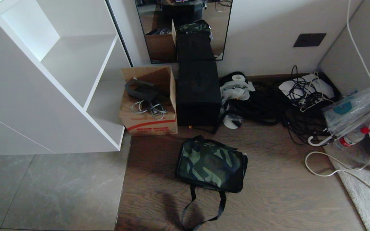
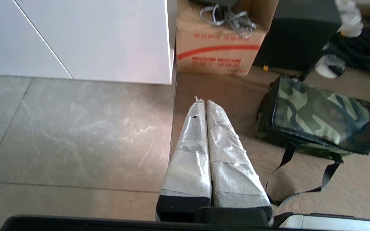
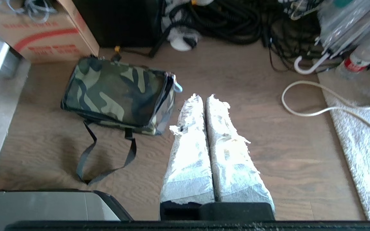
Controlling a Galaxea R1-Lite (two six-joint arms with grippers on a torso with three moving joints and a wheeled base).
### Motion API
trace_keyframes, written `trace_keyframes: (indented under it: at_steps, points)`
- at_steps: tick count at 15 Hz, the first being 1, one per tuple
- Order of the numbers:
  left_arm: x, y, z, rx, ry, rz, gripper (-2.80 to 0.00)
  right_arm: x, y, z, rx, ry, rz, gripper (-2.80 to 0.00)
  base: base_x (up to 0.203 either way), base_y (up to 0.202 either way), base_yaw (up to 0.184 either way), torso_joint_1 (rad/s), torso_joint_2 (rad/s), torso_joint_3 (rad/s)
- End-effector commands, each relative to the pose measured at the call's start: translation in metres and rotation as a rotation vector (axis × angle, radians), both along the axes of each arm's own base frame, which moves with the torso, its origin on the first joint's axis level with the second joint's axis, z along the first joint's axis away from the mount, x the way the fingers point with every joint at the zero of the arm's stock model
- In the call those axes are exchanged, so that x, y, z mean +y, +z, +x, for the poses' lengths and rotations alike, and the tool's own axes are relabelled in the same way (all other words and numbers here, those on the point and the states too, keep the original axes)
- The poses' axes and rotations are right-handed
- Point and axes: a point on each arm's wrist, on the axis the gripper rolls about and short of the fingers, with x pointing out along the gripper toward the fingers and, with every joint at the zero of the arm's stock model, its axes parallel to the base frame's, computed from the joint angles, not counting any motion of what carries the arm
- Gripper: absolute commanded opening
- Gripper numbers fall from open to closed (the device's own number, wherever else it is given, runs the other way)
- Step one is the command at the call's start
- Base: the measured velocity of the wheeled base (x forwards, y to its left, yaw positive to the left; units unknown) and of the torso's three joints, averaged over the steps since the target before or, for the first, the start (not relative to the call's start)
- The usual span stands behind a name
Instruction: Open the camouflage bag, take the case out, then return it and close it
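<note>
Both claws hang clenched on nothing, tape-wrapped fingers pressed flat together; the left gripper (image 2: 206, 102) hovers over the seam where grey tile meets wood floor, the right gripper (image 3: 204, 98) over bare wood, and neither shows in the head view. Going left to right along the far wall: a white shelf unit (image 1: 75, 80); an open cardboard box (image 1: 149, 106) with grey cables in it; a tall black box (image 1: 198, 96) below a mirror (image 1: 185, 29); a heap of black cables (image 1: 268, 102); a clear plastic bottle with a red cap (image 1: 353, 137) beside a pale rug (image 1: 365, 192).

The camouflage bag (image 1: 211, 165) lies flat on the wood in front of the black box, zipped shut, its long axis running across the robot's front, its black strap (image 1: 201, 208) trailing toward the robot; the case is not in sight, presumably inside. The bag sits between the two claws, to the right of the left one and to the left of the right one; the right claw looks nearer, its tips just beside the bag's end where a pale zip pull (image 3: 178, 87) shows; I'd expect that arm to start on the zipper.
</note>
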Motion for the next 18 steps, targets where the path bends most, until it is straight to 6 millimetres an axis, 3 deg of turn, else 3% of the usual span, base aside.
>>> trace_keyframes:
  at_steps: [1,18]
  points:
    - [0.0000,-0.0025,0.0006,0.007,0.001,-0.002,-2.80,0.0000,-0.0003,0.0003,0.004,0.001,0.000,-2.80,0.000,0.000,0.000,0.002,0.00,0.205]
    - [0.0000,-0.0025,0.0006,0.007,0.001,-0.002,-2.80,0.0000,0.0000,0.0002,0.002,0.001,0.000,-2.80,0.000,0.000,0.000,0.003,0.00,0.201]
